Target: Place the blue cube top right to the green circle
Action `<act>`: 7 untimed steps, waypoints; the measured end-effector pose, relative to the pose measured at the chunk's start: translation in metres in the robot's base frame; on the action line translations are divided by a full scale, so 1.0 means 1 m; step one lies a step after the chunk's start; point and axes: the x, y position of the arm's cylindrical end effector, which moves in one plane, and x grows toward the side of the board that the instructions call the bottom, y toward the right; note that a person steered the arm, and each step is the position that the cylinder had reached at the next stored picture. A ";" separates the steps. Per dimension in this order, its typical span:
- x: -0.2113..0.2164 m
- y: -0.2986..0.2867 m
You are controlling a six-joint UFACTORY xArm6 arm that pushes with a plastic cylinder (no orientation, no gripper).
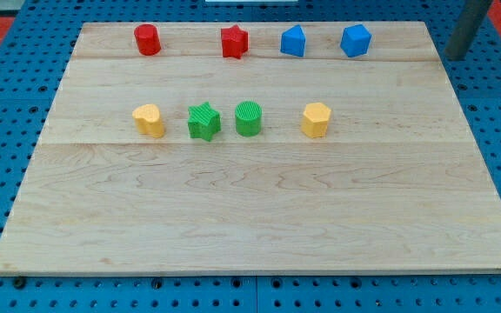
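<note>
The green circle (248,118) stands in the board's middle row, between a green star (203,122) and a yellow hexagon (317,120). Two blue blocks stand in the top row: an angular, cube-like one (356,41) at the right and a triangular one (293,42) to its left. Both are well above and to the right of the green circle. My rod comes in at the view's top right. My tip (455,57) is off the wooden board (259,226), just right of its top right corner and to the right of the cube-like blue block, touching no block.
A red cylinder (147,40) and a red star (234,42) stand in the top row at the left. A yellow heart (149,120) is at the left of the middle row. Blue pegboard surrounds the board.
</note>
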 end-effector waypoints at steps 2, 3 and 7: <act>-0.078 -0.010; -0.075 -0.092; -0.049 -0.209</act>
